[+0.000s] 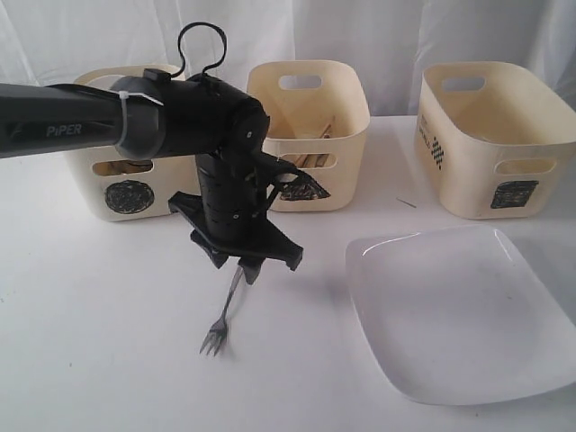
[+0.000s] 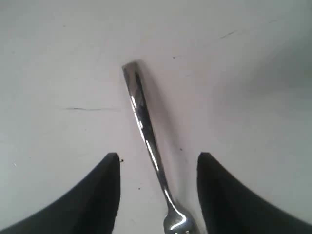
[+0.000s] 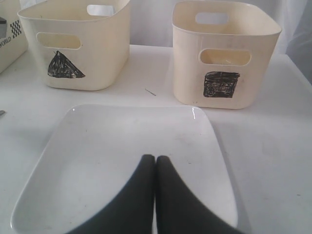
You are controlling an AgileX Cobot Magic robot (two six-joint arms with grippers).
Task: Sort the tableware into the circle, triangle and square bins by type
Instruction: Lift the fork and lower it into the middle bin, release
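Fork waiting to be picked up

Fork lies flat on the white table, just in front of the triangle bin. Its prongs point away from the bins.

The left gripper hangs right over the handle. Its two black fingers are wide apart, one on each side of the handle, and they are not touching it. So the fork is not held yet.

I think the step in hand is the grab. Next, the fingers need to go down to the table and squeeze the thin handle in the middle, then lift. The handle is flat and shiny, so it could slip out if the squeeze is off to one side.

Wooden chopsticks show inside the triangle bin, so that looks like the home for the fork too.

Further out, the circle bin sits to the left and the square bin to the right. The big white plate lies on the table in front of the square bin. The right gripper hangs above the plate, fingers pressed together and holding nothing.
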